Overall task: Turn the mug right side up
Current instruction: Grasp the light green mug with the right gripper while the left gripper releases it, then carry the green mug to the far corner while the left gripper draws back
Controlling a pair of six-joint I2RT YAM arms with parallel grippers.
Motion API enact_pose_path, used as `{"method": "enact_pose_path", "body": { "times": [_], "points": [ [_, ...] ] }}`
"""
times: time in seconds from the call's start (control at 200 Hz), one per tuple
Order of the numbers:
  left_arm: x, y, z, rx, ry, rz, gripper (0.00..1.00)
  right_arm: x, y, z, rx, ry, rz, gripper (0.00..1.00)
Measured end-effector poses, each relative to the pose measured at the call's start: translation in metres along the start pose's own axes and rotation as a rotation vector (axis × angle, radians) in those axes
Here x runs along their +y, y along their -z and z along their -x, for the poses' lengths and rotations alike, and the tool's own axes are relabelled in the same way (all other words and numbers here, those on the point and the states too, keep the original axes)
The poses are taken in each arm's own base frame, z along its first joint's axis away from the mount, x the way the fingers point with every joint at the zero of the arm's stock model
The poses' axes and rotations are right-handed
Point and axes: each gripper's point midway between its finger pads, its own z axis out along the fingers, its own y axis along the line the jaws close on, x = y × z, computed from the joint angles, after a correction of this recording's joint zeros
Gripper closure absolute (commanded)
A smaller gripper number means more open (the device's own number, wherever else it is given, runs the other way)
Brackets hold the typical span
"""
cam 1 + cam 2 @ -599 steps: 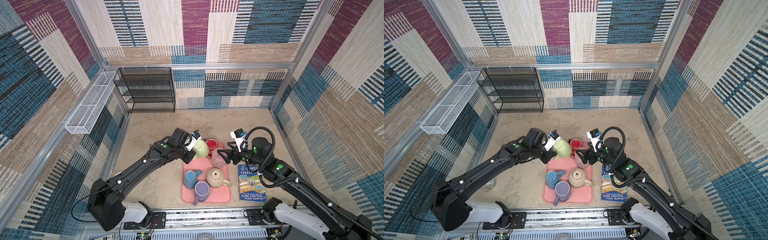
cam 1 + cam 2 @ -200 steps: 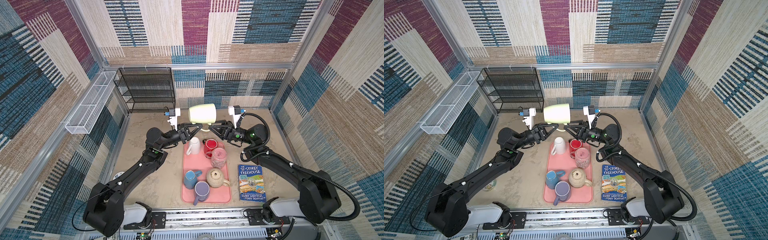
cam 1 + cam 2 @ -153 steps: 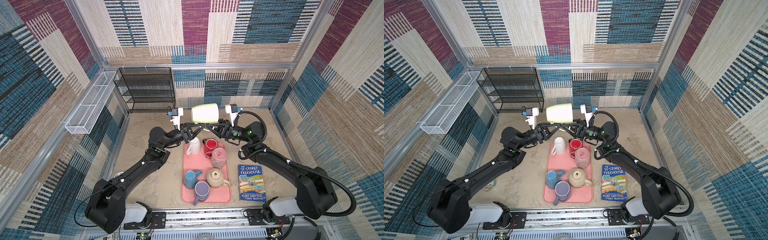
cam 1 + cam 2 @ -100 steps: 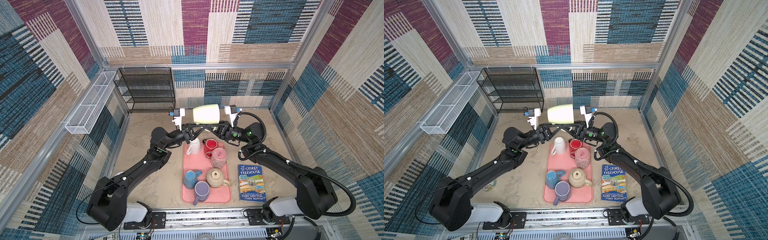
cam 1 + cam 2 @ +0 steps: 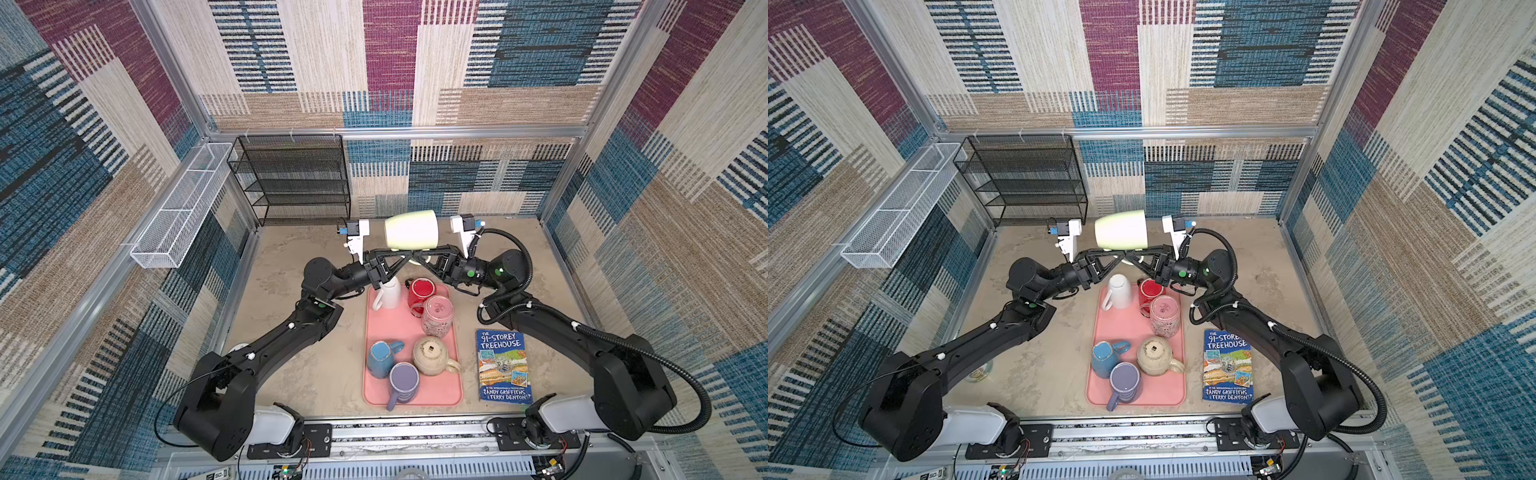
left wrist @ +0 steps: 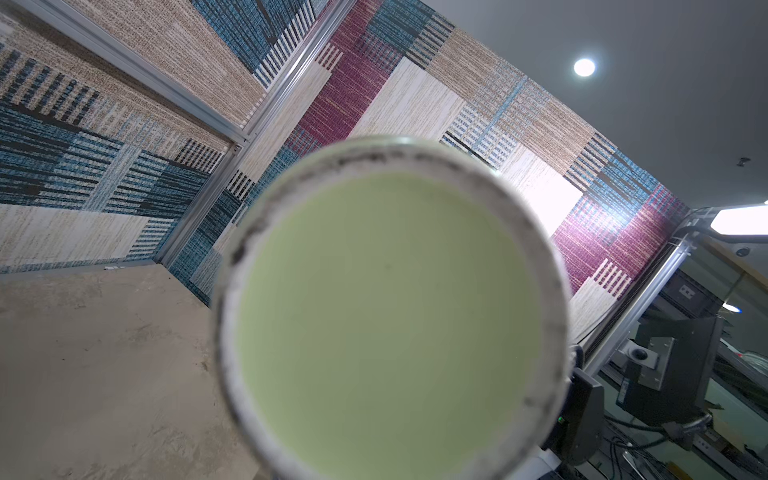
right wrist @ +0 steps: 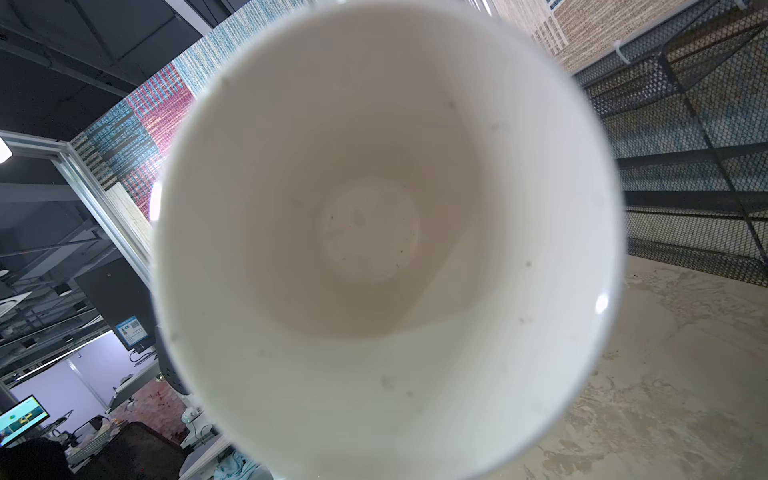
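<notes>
Top views: bright, even overhead light; sharp throughout; walls (image 5: 104, 174) bow at the edges.
Shadows: soft, faint, on the table (image 5: 316, 374).
Left wrist: mug (image 6: 390, 324) base blurred; lamp (image 6: 584, 67) flares; wall patch beside mug blown out.
Right wrist: mug interior unfocused; glint on rim; surroundings dim.

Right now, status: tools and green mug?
Both shut on green mug handle: left tool, right tool. Mug aloft, sideways, mouth toward right arm. Nearest below: white mug on tray.
</notes>
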Motion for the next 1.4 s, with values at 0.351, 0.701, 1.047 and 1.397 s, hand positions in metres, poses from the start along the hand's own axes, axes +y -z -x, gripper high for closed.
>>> {"method": "enact_pose_path", "body": {
  "times": [0.351,0.701,1.047,1.397],
  "points": [
    [0.000,0.004,-0.007,0.039,-0.021,0.038,0.20,0.007,0.005,0.007,-0.017,0.010,-0.025,1.00],
    [-0.006,0.035,0.001,0.040,-0.091,0.255,0.00,-0.006,0.030,0.015,-0.020,0.001,-0.198,1.00],
    [0.012,0.075,0.019,0.144,-0.190,0.651,0.00,-0.072,0.068,0.024,0.054,0.049,-0.703,1.00],
    [0.050,0.122,-0.027,0.403,-0.138,0.917,0.00,-0.157,0.148,-0.007,0.319,0.107,-1.251,1.00]
  ]
}}
